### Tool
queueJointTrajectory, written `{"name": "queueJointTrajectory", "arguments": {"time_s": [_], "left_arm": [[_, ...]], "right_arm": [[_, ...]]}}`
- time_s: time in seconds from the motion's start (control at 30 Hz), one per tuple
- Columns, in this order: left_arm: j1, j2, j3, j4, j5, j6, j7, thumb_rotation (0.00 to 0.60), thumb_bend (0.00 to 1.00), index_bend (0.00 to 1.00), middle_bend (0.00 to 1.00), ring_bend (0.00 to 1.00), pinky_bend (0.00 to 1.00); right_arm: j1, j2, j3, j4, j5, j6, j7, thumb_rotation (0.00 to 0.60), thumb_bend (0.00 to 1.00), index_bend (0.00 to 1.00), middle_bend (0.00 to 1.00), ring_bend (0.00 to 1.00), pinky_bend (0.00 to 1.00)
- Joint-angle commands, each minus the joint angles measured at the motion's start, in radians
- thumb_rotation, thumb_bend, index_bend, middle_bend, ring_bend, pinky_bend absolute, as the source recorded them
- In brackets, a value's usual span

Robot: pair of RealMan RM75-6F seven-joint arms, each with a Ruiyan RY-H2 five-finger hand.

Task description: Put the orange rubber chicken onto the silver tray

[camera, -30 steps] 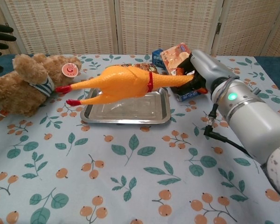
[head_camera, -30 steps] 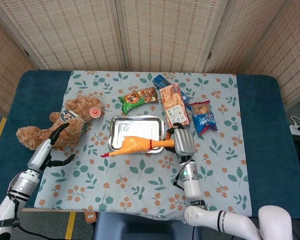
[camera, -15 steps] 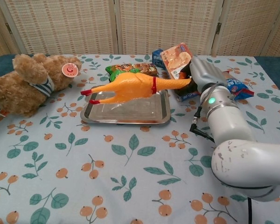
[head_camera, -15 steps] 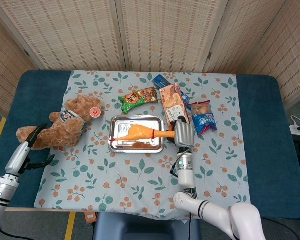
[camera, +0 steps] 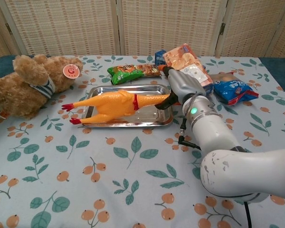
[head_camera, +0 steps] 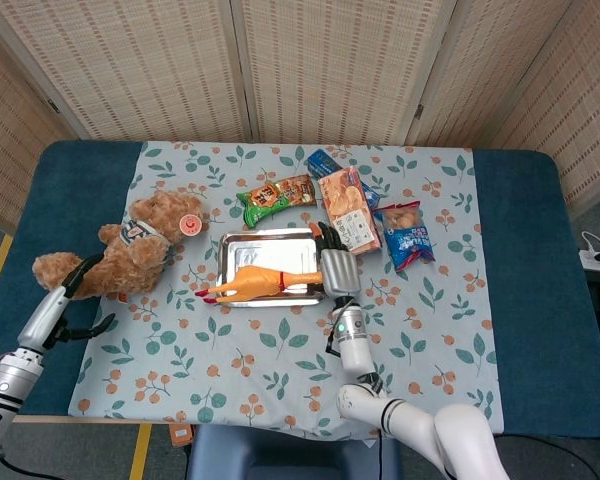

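Now the glossy orange chicken (camera: 115, 104), long and smooth, lies across the shiny rectangular tray (camera: 154, 121); right robot hand (camera: 180, 85) grips its head, left robot hand (head_camera: 65, 300) spread.

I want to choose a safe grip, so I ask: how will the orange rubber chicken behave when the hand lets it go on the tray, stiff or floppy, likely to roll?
The rubber chicken probably bends a little: held by the right hand at its head end, its body keeps a fairly straight line. It looks light. Its legs overhang the silver tray rim, so it may tip or slide outward.
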State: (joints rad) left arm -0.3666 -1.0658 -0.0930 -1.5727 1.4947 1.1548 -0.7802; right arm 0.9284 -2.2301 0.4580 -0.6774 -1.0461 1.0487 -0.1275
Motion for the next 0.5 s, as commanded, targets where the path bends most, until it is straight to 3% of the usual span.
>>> {"name": "queueJointTrajectory", "arguments": {"time_s": [0.03,0.27,0.4,0.5], "left_arm": [[0.001,0.006,0.002,-0.011,-0.001,0.004,0.006,0.6,0.33,0.0,0.0,0.0,0.0],[-0.007,0.021,0.008,-0.054,-0.01,-0.013,0.024,0.6,0.33,0.0,0.0,0.0,0.0],[-0.017,0.027,0.01,-0.076,-0.019,-0.035,0.034,0.6,0.33,0.0,0.0,0.0,0.0],[-0.024,0.027,0.008,-0.086,-0.03,-0.049,0.043,0.6,0.33,0.0,0.0,0.0,0.0]], "right_arm": [[-0.04,0.075,-0.014,-0.119,-0.004,0.009,-0.071,0.6,0.14,0.0,0.0,0.0,0.03],[-0.115,0.247,-0.021,-0.397,0.061,0.012,-0.256,0.6,0.07,0.0,0.0,0.0,0.0],[-0.118,0.295,-0.006,-0.469,0.106,0.011,-0.319,0.6,0.05,0.0,0.0,0.0,0.0],[-0.102,0.297,0.01,-0.462,0.117,0.016,-0.33,0.6,0.01,0.0,0.0,0.0,0.0]]}}
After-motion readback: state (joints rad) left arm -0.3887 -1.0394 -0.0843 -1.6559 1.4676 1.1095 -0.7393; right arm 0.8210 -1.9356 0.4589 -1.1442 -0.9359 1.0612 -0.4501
